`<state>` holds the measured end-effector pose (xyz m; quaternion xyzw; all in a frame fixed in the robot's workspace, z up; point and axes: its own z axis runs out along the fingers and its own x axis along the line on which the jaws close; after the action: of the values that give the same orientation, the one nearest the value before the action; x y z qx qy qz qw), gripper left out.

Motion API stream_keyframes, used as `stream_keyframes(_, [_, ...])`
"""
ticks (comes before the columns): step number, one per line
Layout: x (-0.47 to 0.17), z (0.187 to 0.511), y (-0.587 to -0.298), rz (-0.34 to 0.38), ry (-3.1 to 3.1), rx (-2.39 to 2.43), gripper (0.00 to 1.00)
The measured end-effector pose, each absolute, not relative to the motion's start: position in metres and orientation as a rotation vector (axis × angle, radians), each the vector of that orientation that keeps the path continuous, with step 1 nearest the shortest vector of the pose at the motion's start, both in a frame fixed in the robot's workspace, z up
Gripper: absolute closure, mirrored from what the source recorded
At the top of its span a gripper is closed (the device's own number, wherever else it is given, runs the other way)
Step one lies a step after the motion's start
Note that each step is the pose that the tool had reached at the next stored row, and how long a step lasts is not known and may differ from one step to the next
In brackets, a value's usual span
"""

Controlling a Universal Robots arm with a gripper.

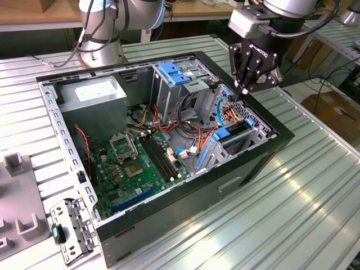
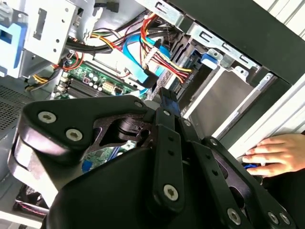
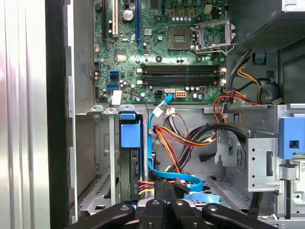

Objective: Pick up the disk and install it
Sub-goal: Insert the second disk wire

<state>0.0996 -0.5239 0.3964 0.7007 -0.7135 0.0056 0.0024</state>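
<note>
The disk (image 1: 235,134) is a dark drive with blue carrier rails. It stands on edge in the lower bay at the front corner of the open computer case (image 1: 242,174), on the exterior view's right. In the first wrist view the disk (image 3: 129,174) sits in the bay slot under its blue tab (image 3: 130,133). My gripper (image 1: 243,90) hangs just above the case's far right wall, behind the bay, fingers pressed together with nothing between them. In both wrist views the gripper (image 3: 166,193) (image 2: 167,100) points down over the bay and the cables.
A tall metal cage with a blue latch (image 1: 171,73) stands mid-case. Near it are the power supply (image 1: 93,95), the motherboard (image 1: 140,163) and orange and red cables (image 1: 197,126). A thin blue cable (image 3: 153,143) runs beside the bay. A person's hand (image 2: 279,155) rests outside the case.
</note>
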Motion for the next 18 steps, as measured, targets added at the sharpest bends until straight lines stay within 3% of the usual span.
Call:
stream_keyframes(13, [0.1,0.397,-0.496,0.057,-2.216,2.176,0.89])
stream_keyframes(18, [0.1,0.392,-0.493,0.106,-2.191,2.152,0.89])
